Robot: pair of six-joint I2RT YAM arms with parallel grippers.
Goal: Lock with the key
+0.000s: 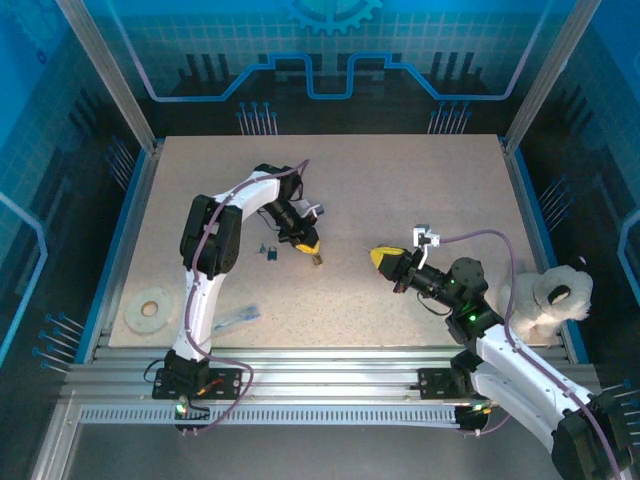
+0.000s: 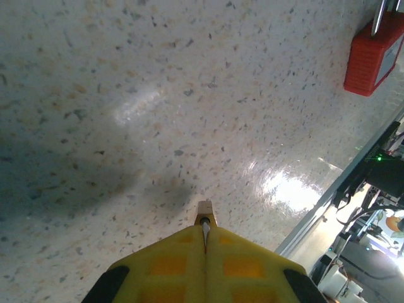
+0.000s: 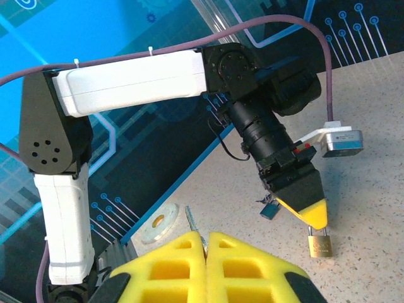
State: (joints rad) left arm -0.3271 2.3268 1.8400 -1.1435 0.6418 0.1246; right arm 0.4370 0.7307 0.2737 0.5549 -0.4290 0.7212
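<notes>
Near the middle of the table (image 1: 420, 180) the left gripper (image 1: 312, 248) points down at the surface with its yellow fingers pressed together, and a small brass padlock (image 3: 320, 246) hangs from their tips by its shackle, its body just above or resting on the tabletop; which of the two cannot be told. From the left wrist view only a brass-coloured sliver of that lock shows past the closed fingertips. A small blue-teal padlock lies flat on the table just to the left of this gripper, apart from the fingers and from the brass padlock; from the right wrist view it shows as a small dark blue shape close behind the left gripper's yellow tip. The right gripper (image 1: 382, 258) sits a little to the right, facing the left one across a bare stretch of table, with its yellow fingers also fully together, and a thin silver rod (image 3: 191, 221) pokes out of the seam between them; what that rod belongs to cannot be told from its wrist view. A red padlock (image 2: 372, 57) shows at the top right corner of the left wrist view, tilted, its silver shackle running out of the frame. A pale flat ring (image 1: 152, 308) lies near the table's front left corner, and a white and black plush toy (image 1: 548, 297) sits at the right edge beside the right arm
</notes>
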